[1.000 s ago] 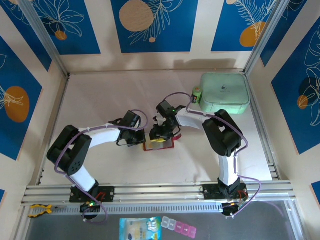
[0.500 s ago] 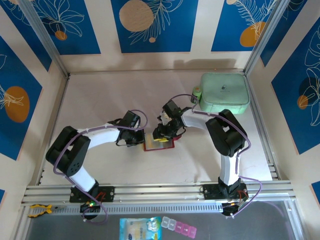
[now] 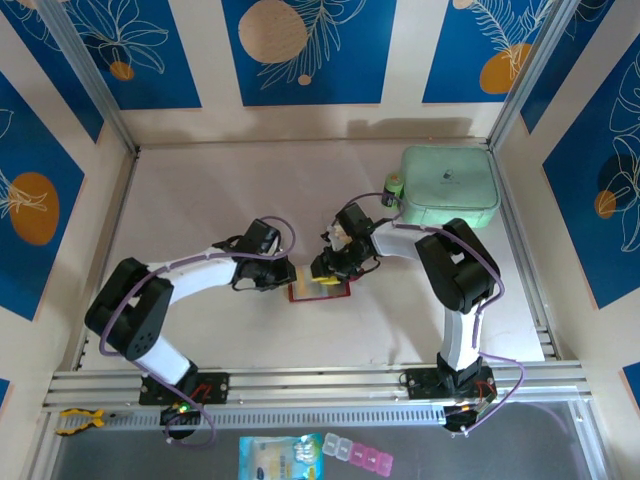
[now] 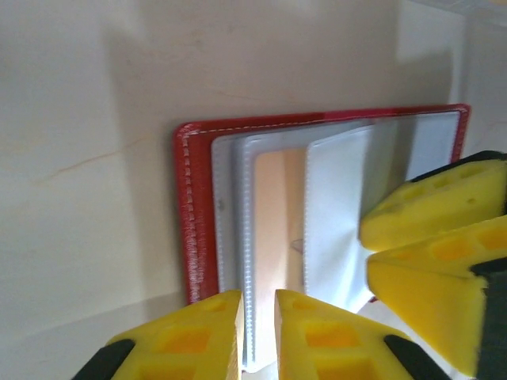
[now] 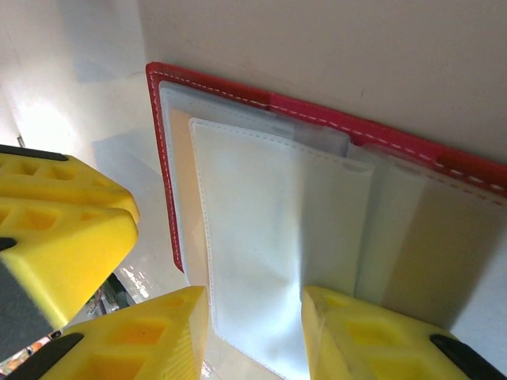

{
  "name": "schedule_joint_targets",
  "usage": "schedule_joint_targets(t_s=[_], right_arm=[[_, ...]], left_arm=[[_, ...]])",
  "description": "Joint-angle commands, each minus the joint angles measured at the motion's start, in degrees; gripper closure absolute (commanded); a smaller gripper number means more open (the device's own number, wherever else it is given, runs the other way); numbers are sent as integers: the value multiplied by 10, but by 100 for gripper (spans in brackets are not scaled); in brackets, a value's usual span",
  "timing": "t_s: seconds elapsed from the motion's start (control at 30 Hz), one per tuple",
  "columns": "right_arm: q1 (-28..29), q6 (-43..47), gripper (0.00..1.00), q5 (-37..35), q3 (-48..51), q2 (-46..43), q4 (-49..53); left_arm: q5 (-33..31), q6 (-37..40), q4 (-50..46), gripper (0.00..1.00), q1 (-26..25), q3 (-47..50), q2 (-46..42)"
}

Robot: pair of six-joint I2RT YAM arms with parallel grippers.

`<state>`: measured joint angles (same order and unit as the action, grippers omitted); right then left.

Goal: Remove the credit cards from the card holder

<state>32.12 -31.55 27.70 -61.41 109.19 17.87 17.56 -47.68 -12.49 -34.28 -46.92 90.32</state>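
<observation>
One red card holder [image 3: 320, 291] lies open on the surface [image 3: 200, 210], between two hands. Left hand [image 4: 259, 317]: fingers narrowly apart at a clear pocket's edge. Right hand [image 5: 253, 332]: fingers apart, astride a pocket leaf. One tan credit card [image 4: 269, 222] sits pocketed. Mint green case [image 3: 450, 187]: lid mark too small to read.

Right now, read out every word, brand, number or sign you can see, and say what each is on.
No text can be read.
On the green case: a small dark mark on the lid, too small to read.
On the packet: print too small to read.
On the card holder: no lettering shows.
On the card in its pocket: the face is blurred behind plastic, nothing legible.
</observation>
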Motion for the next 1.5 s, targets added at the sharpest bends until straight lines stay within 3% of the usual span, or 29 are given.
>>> schedule_joint_targets(t_s=[0.0,0.57,1.07,1.47], right_arm=[[-9,-3,63,27,17,-13,-10],[-39,-36,65,100,82,-12,-126],[-43,-37,66,111,94,-19,-142],[-44,-33,65,80,94,-90,-111]], left_arm=[[30,-24,37,79,-8,-15,16],[58,-73,104,73,-21,-2,59],[61,-80,114,81,-24,-2,63],[68,-73,107,80,-25,-14,53]])
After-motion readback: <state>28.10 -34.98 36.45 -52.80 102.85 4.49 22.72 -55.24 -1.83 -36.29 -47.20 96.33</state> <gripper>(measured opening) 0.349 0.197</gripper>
